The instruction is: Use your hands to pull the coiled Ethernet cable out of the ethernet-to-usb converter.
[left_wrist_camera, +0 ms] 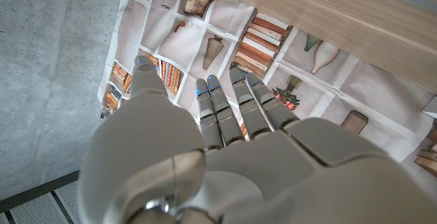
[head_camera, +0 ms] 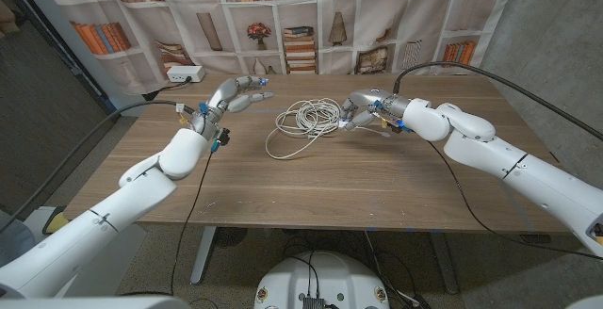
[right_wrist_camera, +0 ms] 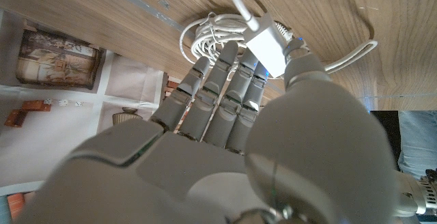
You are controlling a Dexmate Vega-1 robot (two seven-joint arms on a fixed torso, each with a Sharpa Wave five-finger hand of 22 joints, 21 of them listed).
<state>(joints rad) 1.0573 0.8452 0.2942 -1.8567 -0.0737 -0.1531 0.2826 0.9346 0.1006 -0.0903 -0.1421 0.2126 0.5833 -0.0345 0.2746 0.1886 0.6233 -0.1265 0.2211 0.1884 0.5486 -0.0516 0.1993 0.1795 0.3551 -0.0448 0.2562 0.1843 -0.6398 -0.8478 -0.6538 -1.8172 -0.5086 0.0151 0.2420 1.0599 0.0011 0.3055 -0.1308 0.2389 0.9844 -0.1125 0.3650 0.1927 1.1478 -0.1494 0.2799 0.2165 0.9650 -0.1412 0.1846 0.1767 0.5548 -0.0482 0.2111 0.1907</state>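
Both arms come in from the near corners of the wooden table (head_camera: 311, 191). Left hand (head_camera: 229, 98) is up off the surface at far left, fingers (left_wrist_camera: 220, 104) straight and slightly spread, nothing in it. Right hand (head_camera: 363, 109) sits at the right side of the coiled Ethernet cable (head_camera: 303, 123), which lies around table centre, slightly far, loose loops trailing to the near left. Right wrist view: right hand (right_wrist_camera: 259, 80) has the white ethernet-to-usb converter (right_wrist_camera: 268, 48) pinched between thumb and the other fingertips (so the hand is clamped on the converter), coil (right_wrist_camera: 212, 34) right behind it on the wood. Can't tell whether the plug is seated in the converter. White power strip (head_camera: 183, 73) at the far left table edge. Bookshelf-print curtain (head_camera: 283, 17) behind.
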